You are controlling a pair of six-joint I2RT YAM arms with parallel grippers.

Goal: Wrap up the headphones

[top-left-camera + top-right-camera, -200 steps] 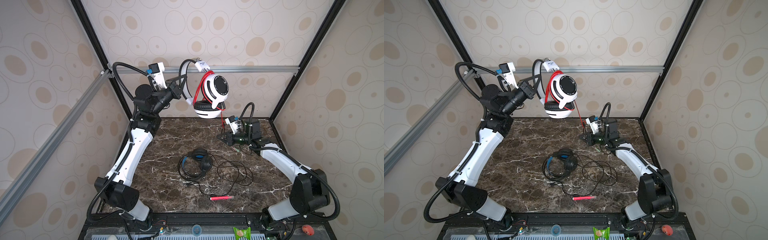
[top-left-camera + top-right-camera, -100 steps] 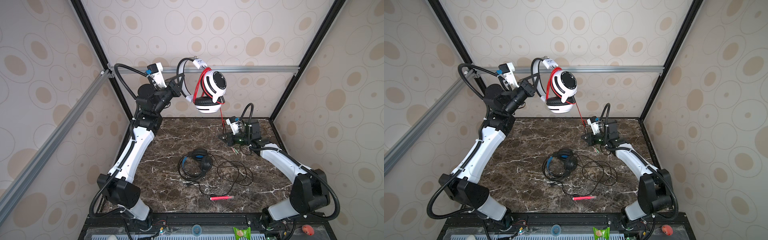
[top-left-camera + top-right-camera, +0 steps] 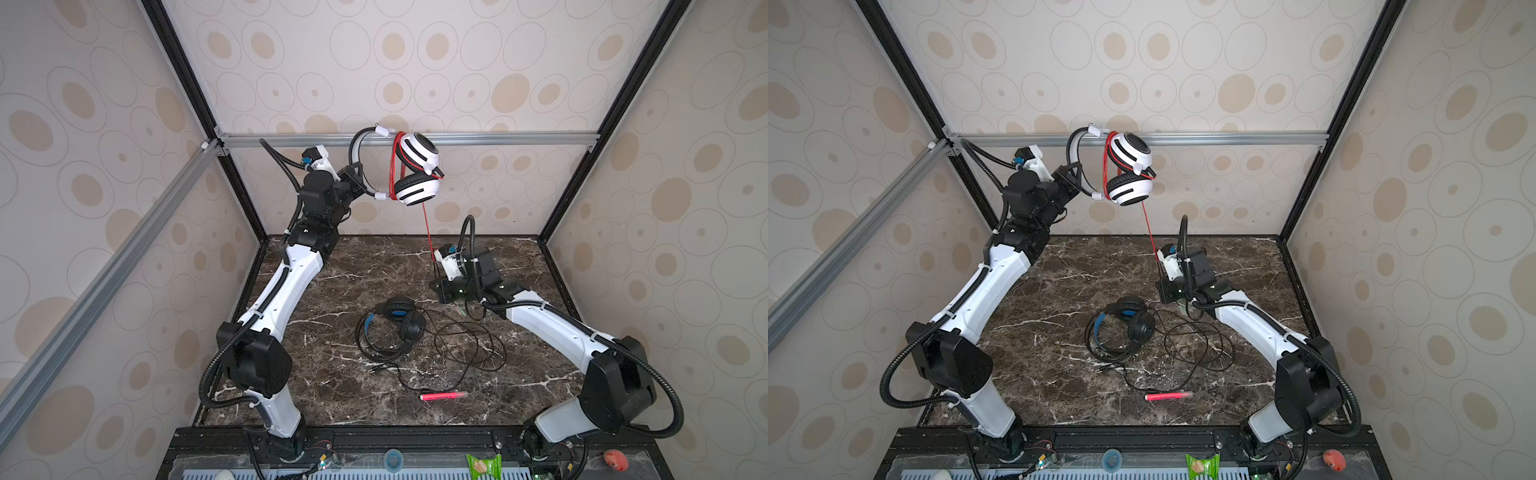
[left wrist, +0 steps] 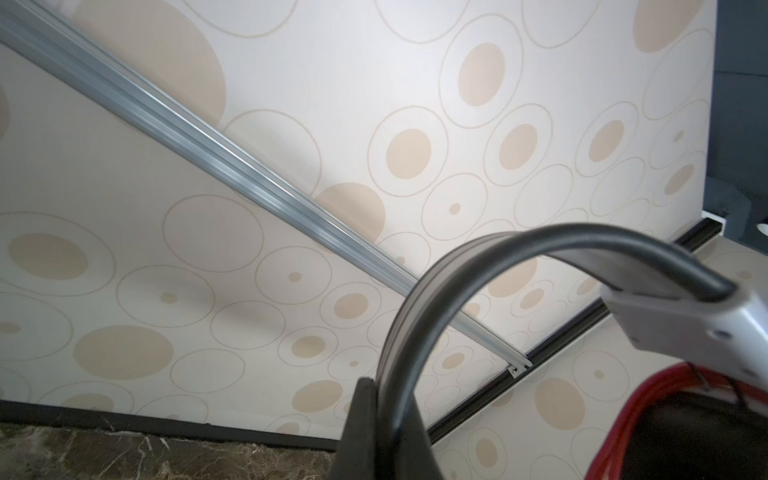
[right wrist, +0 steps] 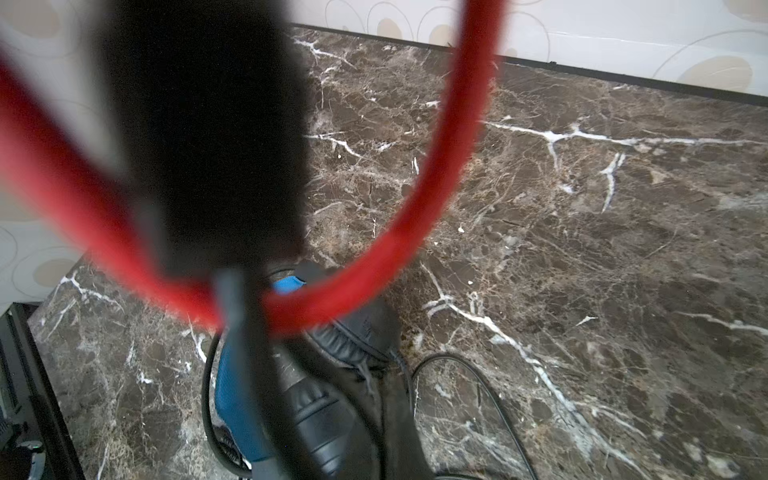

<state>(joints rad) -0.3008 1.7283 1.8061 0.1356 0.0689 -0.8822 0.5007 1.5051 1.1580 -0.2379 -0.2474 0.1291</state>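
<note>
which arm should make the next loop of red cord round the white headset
Probably right. The right gripper is shut on the red cord running straight up to the white headset; the left gripper is busy holding its band aloft.

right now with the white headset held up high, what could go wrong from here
The red cord looks taut from the white headset down to the right hand; more pull could yank it free or loosen the wound loops. The left hand grips only the grey band, so the headset may swing or slip.
</note>
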